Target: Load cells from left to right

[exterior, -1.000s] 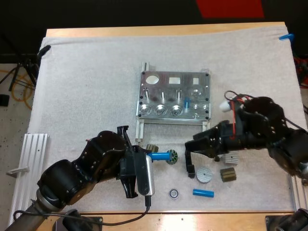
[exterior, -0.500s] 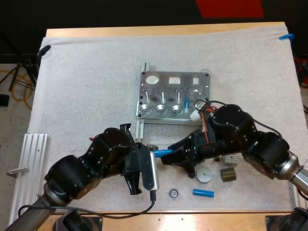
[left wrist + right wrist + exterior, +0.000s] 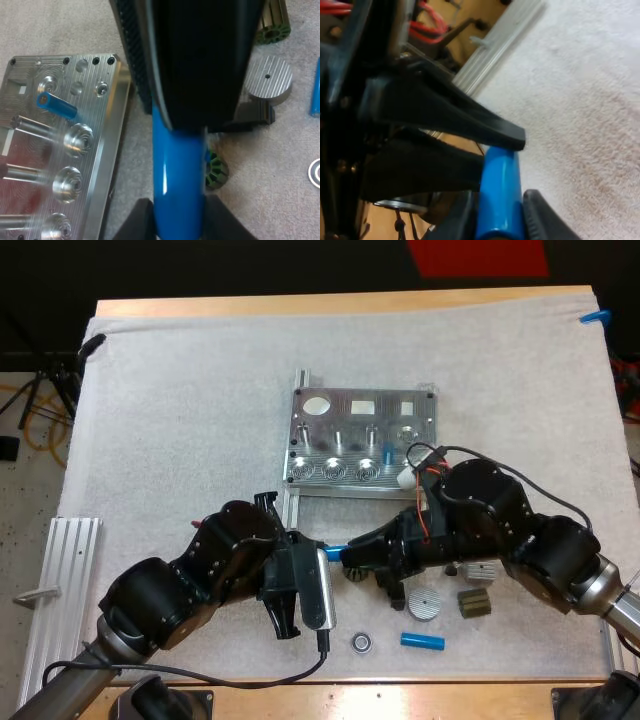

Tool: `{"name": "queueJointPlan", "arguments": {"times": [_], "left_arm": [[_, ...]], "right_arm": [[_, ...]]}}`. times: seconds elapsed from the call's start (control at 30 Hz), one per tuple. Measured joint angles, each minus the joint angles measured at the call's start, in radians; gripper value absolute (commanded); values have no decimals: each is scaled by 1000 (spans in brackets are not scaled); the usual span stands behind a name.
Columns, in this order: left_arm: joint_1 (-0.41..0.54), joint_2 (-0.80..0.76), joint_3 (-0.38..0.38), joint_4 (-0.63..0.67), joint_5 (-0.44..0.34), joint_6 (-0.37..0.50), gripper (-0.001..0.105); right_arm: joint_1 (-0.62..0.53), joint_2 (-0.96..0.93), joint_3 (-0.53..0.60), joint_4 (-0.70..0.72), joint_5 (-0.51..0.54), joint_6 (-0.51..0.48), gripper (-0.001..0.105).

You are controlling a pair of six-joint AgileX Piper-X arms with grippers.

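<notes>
Well to the left of the metal fixture, one aluminium rail is laid. Just in front of the fixture's near edge, one blue cell is clamped at one end by the left gripper and pinched at the other by the right gripper. A handover is judged to be in hand. One seated cell is found standing in the fixture, right of its middle. One spare cell is found on the mat, in front of the fixture's right part. Three cells are counted: one loaded, two outstanding. Beside the spare cell, one ribbed disc and one ring are seen.
</notes>
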Motion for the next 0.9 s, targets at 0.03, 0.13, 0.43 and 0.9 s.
{"name": "queueJointPlan", "arguments": {"times": [0.03, 0.13, 0.43, 0.9], "left_arm": [[0, 0, 0, 0, 0, 0, 2], [0, -10, -2, 4, -2, -15, 14], [0, -138, -13, 16, -89, -167, 56], [0, -354, -8, 66, -305, -472, 56]], "right_arm": [[0, 0, 0, 0, 0, 0, 0], [0, 0, 0, 0, 0, 0, 0], [3, 3, -30, 12, 152, -7, 0], [-103, 214, -392, 433, 500, -235, 0]]}}
